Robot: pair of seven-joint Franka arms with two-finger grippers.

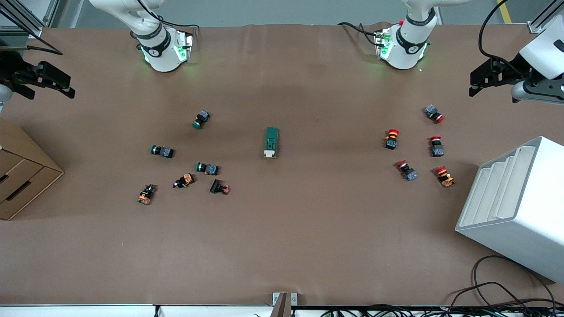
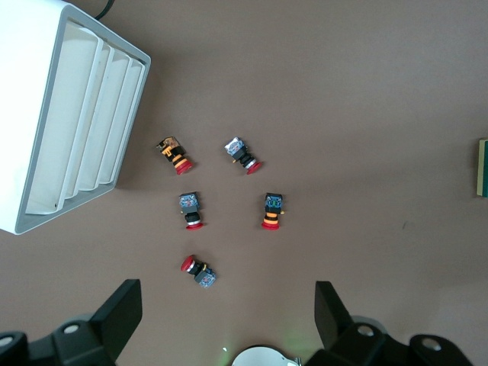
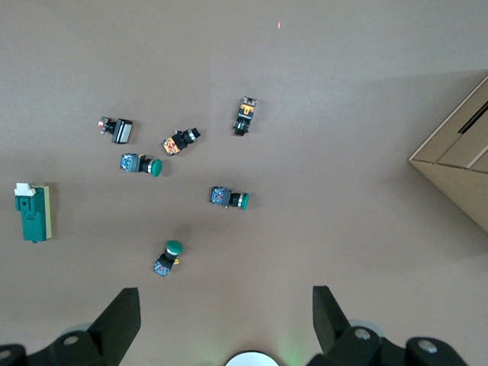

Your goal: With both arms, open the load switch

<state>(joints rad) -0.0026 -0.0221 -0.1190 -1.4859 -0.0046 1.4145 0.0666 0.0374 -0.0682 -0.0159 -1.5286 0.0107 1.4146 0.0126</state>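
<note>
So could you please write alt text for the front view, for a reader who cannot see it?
A dark-green load switch lies untouched mid-table, between green-capped push buttons toward the right arm's end and red-capped push buttons toward the left arm's. The left gripper and right gripper hover open at the table's ends, above a white rack and a cardboard box.

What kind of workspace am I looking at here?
Likely a robotics lab bench: brown-covered table, scattered push buttons, a load switch mid-table, and loose cables at the edge. Left gripper and right gripper wait open.
</note>
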